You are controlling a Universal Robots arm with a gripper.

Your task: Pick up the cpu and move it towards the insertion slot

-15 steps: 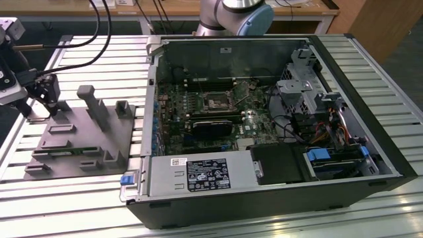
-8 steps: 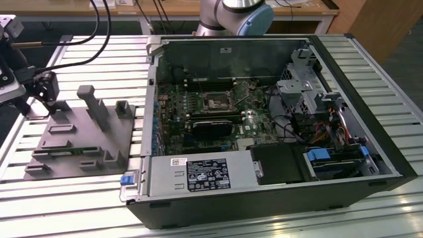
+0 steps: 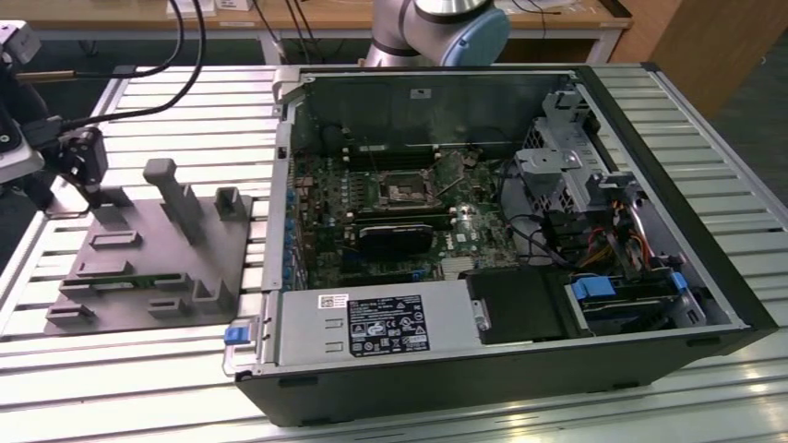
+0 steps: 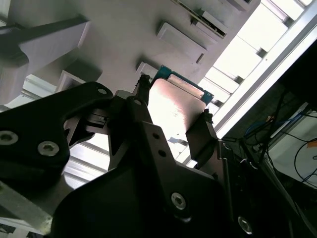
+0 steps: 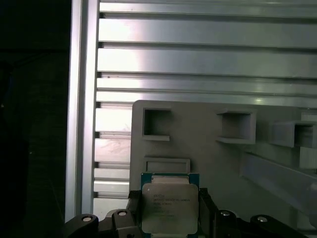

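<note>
In the exterior view, the bench (image 3: 124,388) is made of long shiny metal strips with dark gaps. Bright light shines on it. A wooden desk (image 3: 246,20) stands at 12 o'clock, a brown wooden board (image 3: 696,41) at 1 o'clock.

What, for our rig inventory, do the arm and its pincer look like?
The arm has silver-grey rounded joints with a pale blue cap. The pincer is matt black, built of angular plates with silver screw heads, ending in two narrow fingers. Black cables trail toward it in the exterior view.
</note>
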